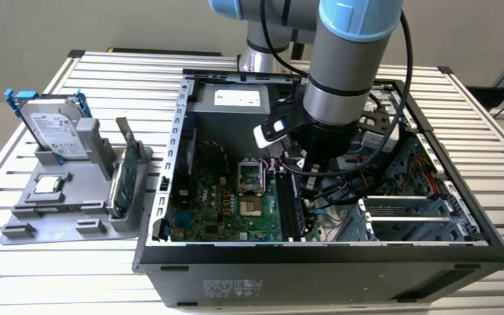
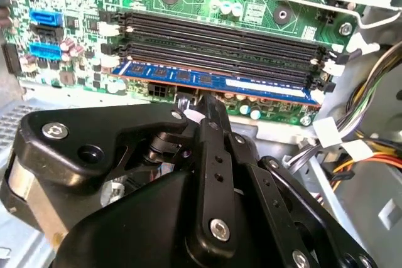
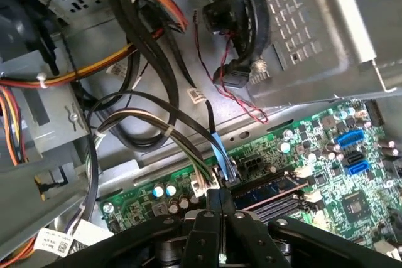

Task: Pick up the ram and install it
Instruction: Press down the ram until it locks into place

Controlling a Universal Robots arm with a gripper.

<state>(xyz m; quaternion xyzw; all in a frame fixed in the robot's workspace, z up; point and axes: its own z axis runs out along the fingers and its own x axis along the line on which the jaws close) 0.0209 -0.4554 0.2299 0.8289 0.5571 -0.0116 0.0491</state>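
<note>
Inside the open computer case (image 1: 322, 249), at roughly 6 o'clock from the arm's wrist in the exterior view, the gripper (image 2: 204, 106) stands over the memory slots (image 2: 220, 39) of the motherboard (image 1: 226, 203). In the second wrist view the ram (image 2: 217, 83) lies along the slot nearest the board's edge, a blue stick with dark chips running from about 9 o'clock to 3 o'clock across the frame. The fingers are drawn together, with the tips at the stick's upper edge near its middle; whether they grip it or merely press on it I cannot tell. The three slots beyond the stick are vacant.

Risks, as judged from this position:
- The stick may sit unevenly. One end could seat while the other rides high, since the contact is near the middle and the end latches (image 2: 323, 83) cannot be confirmed as closed.
- Cables (image 3: 157, 117) hang close by the gripper in the first wrist view; a sideways motion could snag them.
- Excess downward force on a misaligned stick could stress the slot or flex the board.

On the grey holder (image 1: 77, 210) outside the case, at 9 o'clock from the case, stand the hard drive (image 1: 55, 128) and the expansion card (image 1: 128, 177).
</note>
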